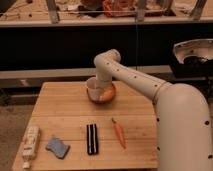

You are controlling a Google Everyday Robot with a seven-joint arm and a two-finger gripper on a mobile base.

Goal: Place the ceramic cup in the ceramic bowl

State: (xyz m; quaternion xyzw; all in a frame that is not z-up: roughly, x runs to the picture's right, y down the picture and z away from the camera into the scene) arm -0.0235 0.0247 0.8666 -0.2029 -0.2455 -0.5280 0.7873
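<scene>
gripper (101, 86): over the bowl by the table's far edge; you can't tell its opening or grip from here
ceramic cup (93, 88): upright in the ceramic bowl (107, 95), left side
table (65, 107): wooden

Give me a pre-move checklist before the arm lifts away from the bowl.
1. Ceramic cup inside the ceramic bowl: ok, it sits at the bowl's left side.
2. Cup upright: ok, rim faces up.
3. Gripper released from the cup: cannot tell, it is right at the cup and the arm hides the contact.
4. Bowl fully on the wooden table: ok, near the back edge but supported.
5. Lift path clear of other items: ok, the carrot, black bar, blue sponge and white bottle all lie near the front.
</scene>
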